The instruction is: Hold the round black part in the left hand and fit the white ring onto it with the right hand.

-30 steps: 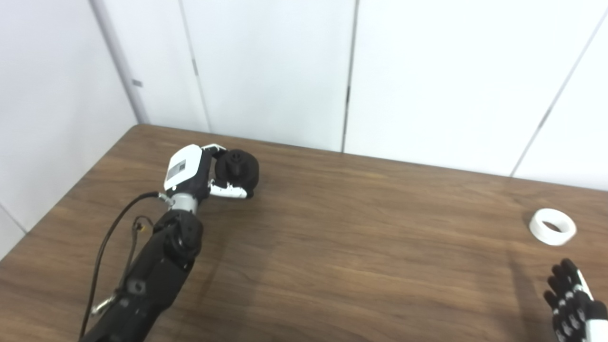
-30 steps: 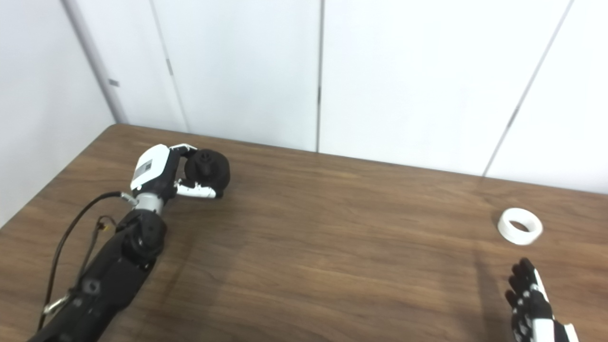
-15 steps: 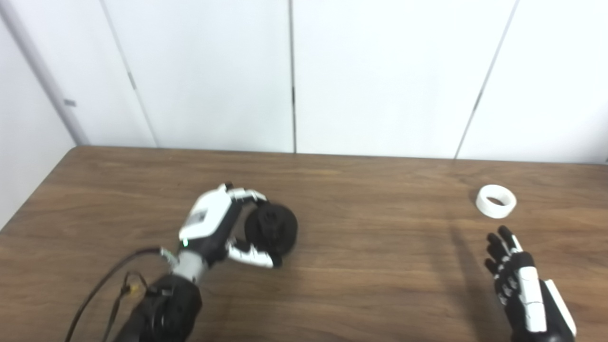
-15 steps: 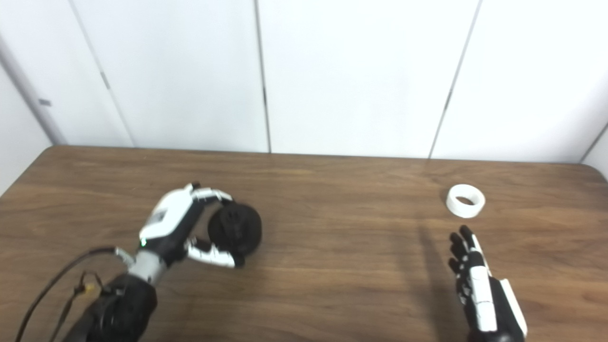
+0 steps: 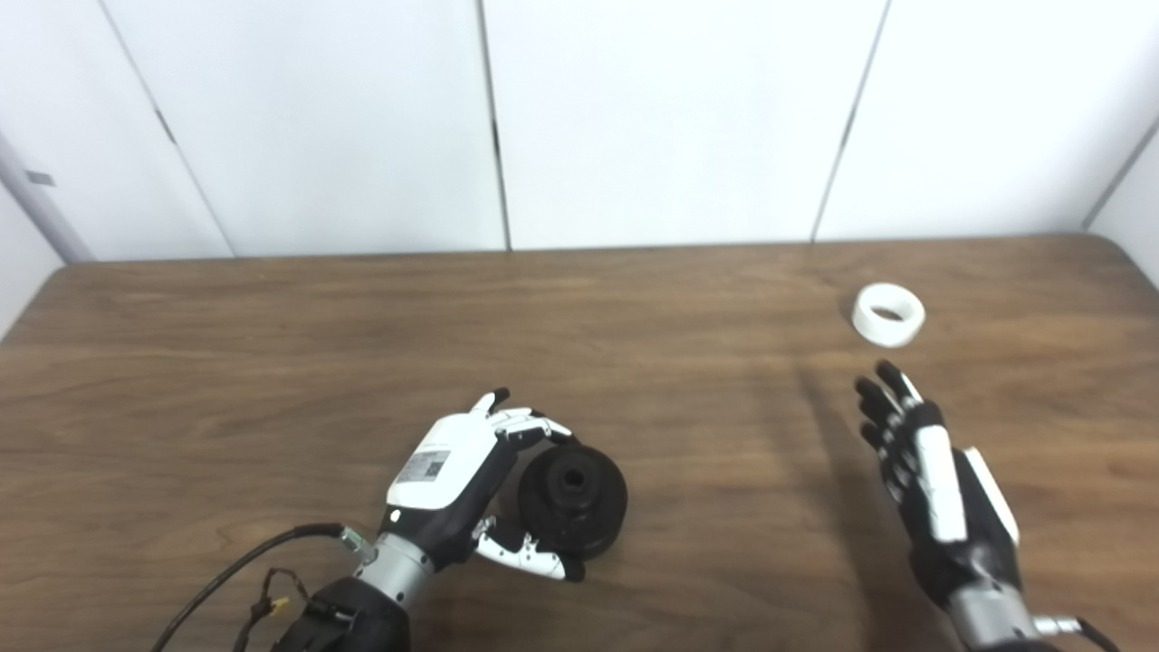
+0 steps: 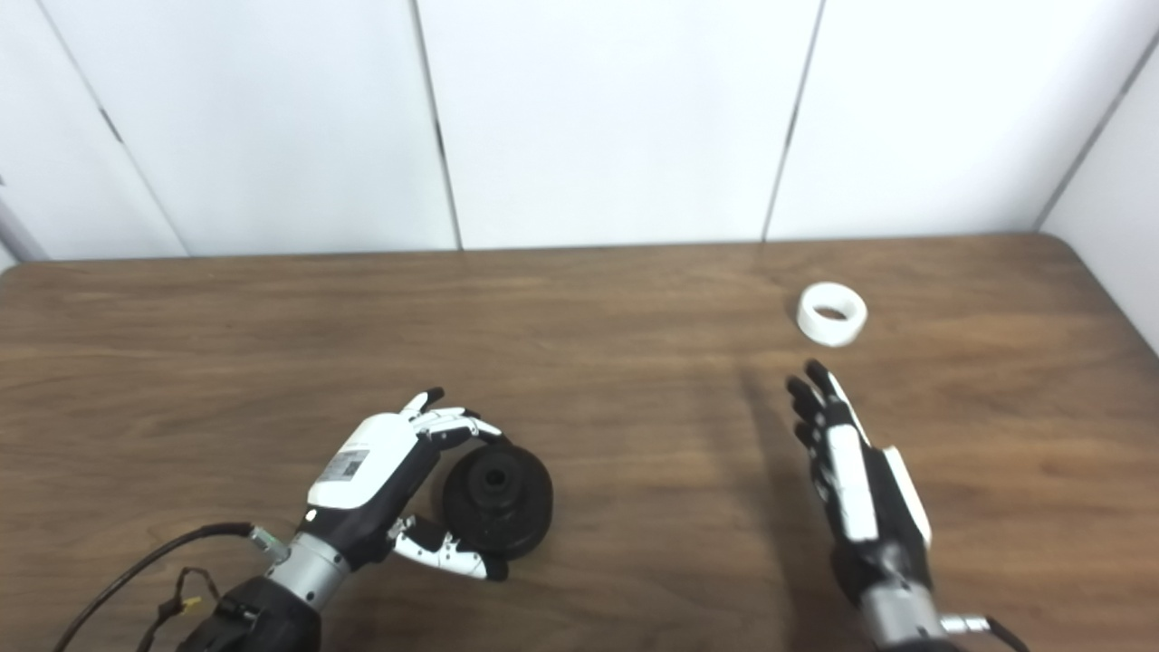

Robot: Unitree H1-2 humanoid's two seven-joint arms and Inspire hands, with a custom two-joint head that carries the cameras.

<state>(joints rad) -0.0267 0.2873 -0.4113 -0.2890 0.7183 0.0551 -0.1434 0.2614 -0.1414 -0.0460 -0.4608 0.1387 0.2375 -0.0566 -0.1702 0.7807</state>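
The round black part [image 5: 572, 498] is in my left hand [image 5: 457, 484], whose fingers and thumb are closed around its rim, low at the centre-left of the table. Its hub hole faces up and toward me. The white ring [image 5: 888, 313] lies flat on the table at the far right. My right hand [image 5: 933, 475] hovers open below the ring, fingers stretched toward it with a clear gap between fingertips and ring. In the right eye view the ring [image 6: 831, 313] and the right hand [image 6: 856, 484] stand the same way.
The brown wooden table [image 5: 272, 362] runs to a white panelled wall [image 5: 634, 118] at the back. The table's right edge and rounded corner [image 6: 1100, 299] lie just past the ring. A black cable [image 5: 244, 566] trails from my left wrist.
The camera has swung right and down, shifting the whole picture. My left hand has brought the black part nearer and toward the table's middle. My right hand has stayed about as far from the ring as before.
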